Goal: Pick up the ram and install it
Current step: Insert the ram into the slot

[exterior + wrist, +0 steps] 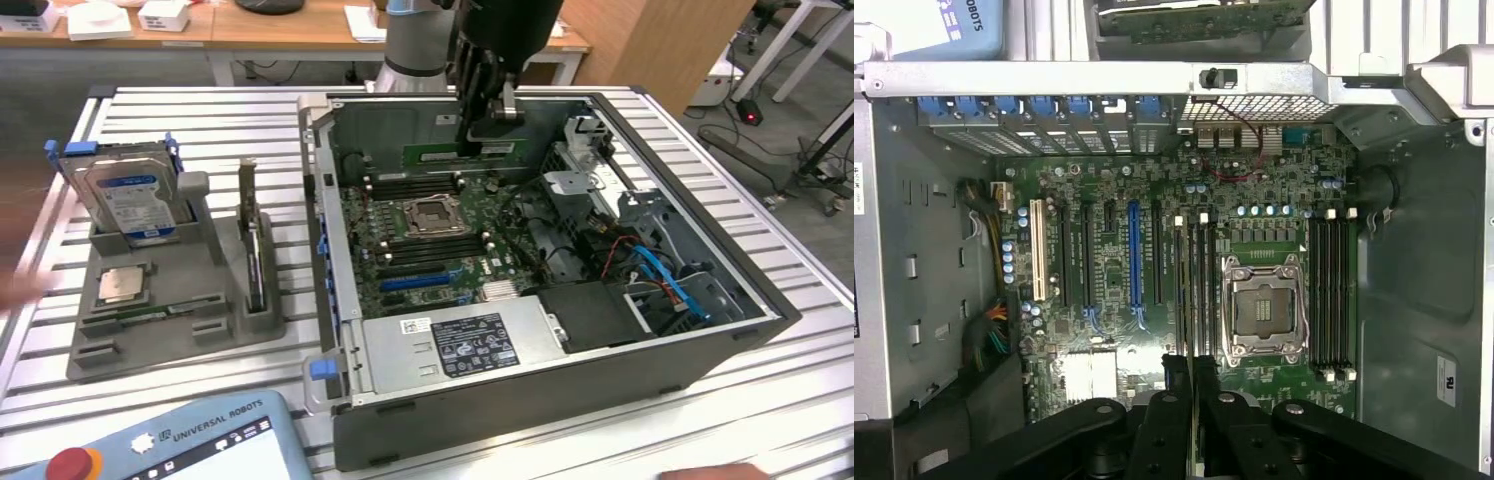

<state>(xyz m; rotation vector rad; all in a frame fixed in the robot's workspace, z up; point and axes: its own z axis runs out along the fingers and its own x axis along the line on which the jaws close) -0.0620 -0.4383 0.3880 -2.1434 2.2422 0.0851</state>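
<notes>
The gripper (485,135) pinches the ram (434,153) above the motherboard's memory slots (1196,280): pickup looks done, seating is not yet.

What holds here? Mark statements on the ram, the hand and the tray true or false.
1. The hand grips the ram over the open case. True.
2. The ram is seated in a slot. False: it hangs above the motherboard.
3. The hard drive stands in the tray. True.
4. The processor chip sits in the socket. False: it lies in the tray, and the socket is empty.
</notes>
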